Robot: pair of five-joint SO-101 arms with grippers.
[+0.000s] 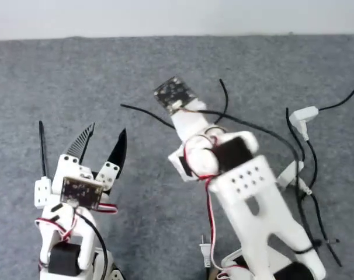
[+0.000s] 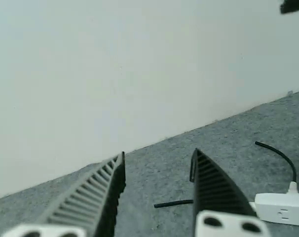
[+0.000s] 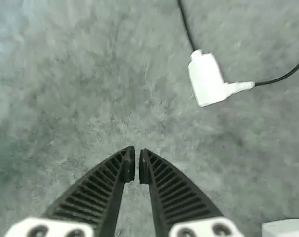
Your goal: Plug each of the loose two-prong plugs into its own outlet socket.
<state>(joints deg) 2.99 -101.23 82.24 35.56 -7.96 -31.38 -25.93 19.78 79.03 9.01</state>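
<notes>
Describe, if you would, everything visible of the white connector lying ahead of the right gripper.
The white connector is a blocky, plastic-looking body with a narrower nose at one end. Thin black cables run from both ends. It lies flat on the grey carpet, apart from the right gripper, touching nothing else. Its visible faces look plain.

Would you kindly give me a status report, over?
Left gripper open, empty. Right gripper shut, empty. Two-prong plug lying loose. Black cords strewn about.
</notes>
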